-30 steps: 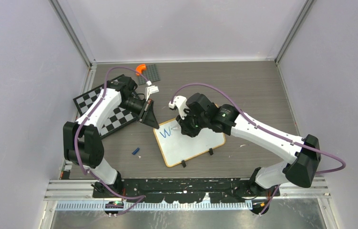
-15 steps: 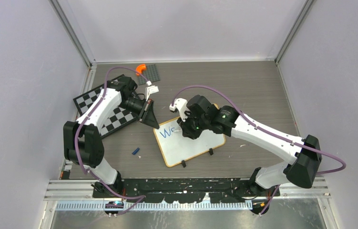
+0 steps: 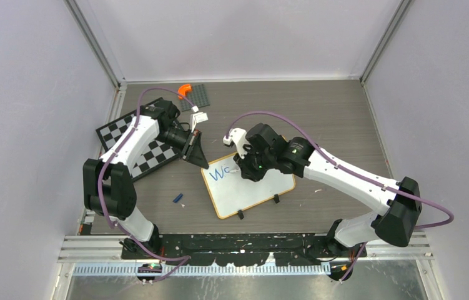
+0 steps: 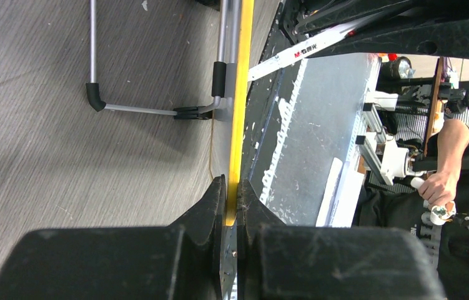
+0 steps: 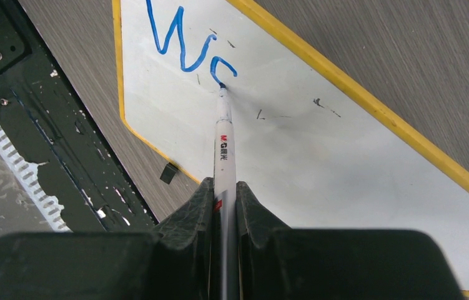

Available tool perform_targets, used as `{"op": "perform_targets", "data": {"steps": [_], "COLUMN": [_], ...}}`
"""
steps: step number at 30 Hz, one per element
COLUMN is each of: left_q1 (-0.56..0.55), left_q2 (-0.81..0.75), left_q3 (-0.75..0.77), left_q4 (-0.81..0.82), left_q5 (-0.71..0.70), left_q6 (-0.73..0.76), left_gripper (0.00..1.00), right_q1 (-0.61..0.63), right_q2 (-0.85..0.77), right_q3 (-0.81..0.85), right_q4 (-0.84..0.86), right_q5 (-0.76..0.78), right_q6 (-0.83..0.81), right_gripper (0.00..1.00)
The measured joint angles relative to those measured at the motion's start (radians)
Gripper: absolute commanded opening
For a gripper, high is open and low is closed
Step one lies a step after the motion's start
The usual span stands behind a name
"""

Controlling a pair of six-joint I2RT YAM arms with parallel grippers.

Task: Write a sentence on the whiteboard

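Note:
The whiteboard (image 3: 253, 190) stands tilted on the table, white with a yellow rim, and shows large in the right wrist view (image 5: 319, 156). My left gripper (image 3: 202, 161) is shut on its far left corner; the yellow rim (image 4: 239, 125) runs between the jaws of that gripper (image 4: 232, 187). Over the board's upper part, my right gripper (image 3: 244, 169) (image 5: 224, 187) is shut on a white marker (image 5: 222, 137). The marker's blue tip touches the board. Of the sentence (image 5: 185, 47), a blue "W" and a curved stroke beside it show (image 3: 222, 175).
A black-and-white checkered board (image 3: 141, 147) lies under the left arm. A grey baseplate (image 3: 195, 97) with an orange piece (image 3: 184, 90) sits at the back. A small blue cap (image 3: 178, 198) lies left of the whiteboard. Two black feet (image 3: 240, 214) stick out at the board's near edge.
The right gripper has moved the marker slightly, and a curved blue stroke has appeared after the "W". The left arm and the board have not moved.

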Motion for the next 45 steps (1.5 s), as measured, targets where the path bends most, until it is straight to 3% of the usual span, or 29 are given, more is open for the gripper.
{"op": "perform_targets", "data": {"steps": [45], "left_q1": [-0.005], "left_q2": [0.008], "left_q3": [0.000], "left_q4": [-0.014], "left_q5": [0.010], "left_q6": [-0.002], "left_gripper": [0.00], "right_q1": [-0.026], "right_q2": [-0.046], "right_q3": [0.040], "right_q4": [-0.058], "right_q5": [0.018], "right_q6": [-0.020], "right_gripper": [0.00]}}
